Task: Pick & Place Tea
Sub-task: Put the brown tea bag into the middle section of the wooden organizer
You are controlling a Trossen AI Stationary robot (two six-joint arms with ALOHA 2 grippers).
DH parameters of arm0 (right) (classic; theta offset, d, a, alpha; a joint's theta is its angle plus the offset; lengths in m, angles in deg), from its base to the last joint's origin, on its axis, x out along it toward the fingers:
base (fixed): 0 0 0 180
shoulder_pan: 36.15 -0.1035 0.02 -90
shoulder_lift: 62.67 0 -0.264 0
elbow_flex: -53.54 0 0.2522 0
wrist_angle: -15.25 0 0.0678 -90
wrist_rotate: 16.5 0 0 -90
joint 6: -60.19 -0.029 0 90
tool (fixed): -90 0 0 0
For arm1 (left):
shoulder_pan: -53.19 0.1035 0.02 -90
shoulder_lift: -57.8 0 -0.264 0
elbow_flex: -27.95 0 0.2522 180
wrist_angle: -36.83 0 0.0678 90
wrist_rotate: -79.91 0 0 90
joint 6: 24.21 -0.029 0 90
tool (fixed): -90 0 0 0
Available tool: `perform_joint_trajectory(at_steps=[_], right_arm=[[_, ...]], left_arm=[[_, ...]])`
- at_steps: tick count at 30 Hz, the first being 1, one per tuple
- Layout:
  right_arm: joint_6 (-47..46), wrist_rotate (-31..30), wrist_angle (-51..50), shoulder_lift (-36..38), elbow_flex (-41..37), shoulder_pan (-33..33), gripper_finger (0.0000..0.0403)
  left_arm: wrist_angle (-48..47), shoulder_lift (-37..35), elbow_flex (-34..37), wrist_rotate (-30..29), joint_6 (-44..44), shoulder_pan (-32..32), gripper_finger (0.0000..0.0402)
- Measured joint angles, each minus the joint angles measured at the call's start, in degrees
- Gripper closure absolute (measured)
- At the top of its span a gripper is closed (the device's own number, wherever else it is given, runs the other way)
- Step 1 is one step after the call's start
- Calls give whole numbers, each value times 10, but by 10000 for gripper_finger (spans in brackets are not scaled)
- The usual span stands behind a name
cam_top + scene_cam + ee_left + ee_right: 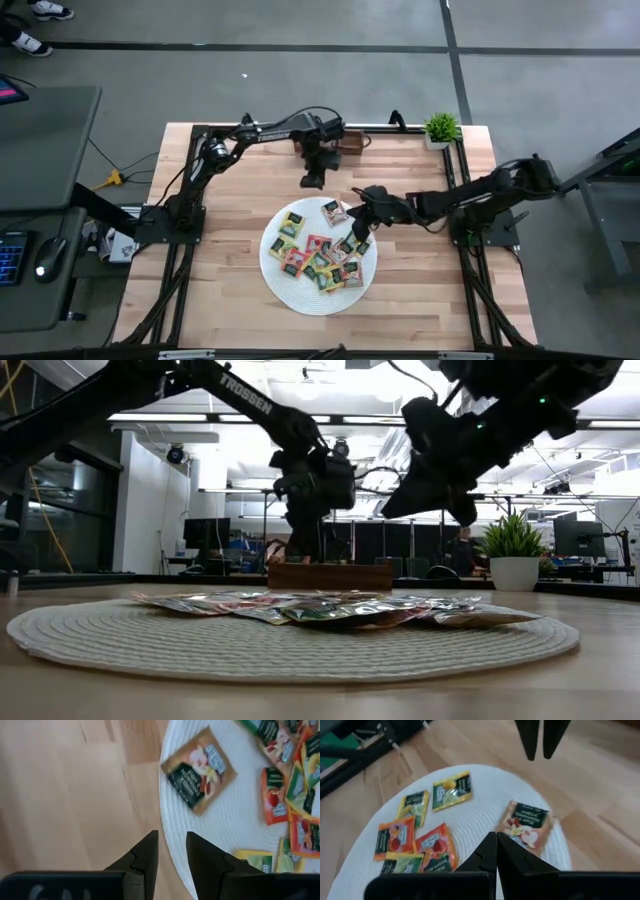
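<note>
Tea packets (322, 252) are lying on the white mat (275, 275) below the right pincer (357, 198), hovering pressed together and empty; the left pincer (312, 180), slightly spread and empty, is hanging beyond the mat's edge.

White capital letters reading "TROSSEN" run along the dark robot arm (245, 395) that crosses the low view at about 11 o'clock. It is the only wording that can be made out. The tea packets (199, 770) lying on the white mat (225, 830) carry dark printed labels, seen in both wrist views, but their lettering is too small and blurred to read. The brown packet (526, 824) at about 3 o'clock on the mat in the right wrist view shows lines of light print on a dark panel, likewise illegible.
</note>
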Motion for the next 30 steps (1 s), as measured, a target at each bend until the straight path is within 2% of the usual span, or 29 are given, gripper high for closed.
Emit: perform_joint_trajectory(at_steps=[6,12,19,22,23,25,30], right_arm=[[-3,23,-30,-70,41,3,403],[-6,27,-31,-103,61,4,403],[-5,29,-86,-107,74,14,403],[-2,29,-110,-107,83,19,403],[-2,33,-115,-107,84,21,403],[3,35,-116,-107,83,24,403],[39,44,-115,-107,83,31,403]], left_arm=[[58,-48,47,11,22,0,303],[91,-105,127,-10,37,0,303],[259,-174,277,3,112,-4,303],[346,-186,320,17,158,-9,303],[347,-189,332,27,170,-8,303],[362,-188,339,40,187,-13,303],[367,-189,340,30,190,-37,303]])
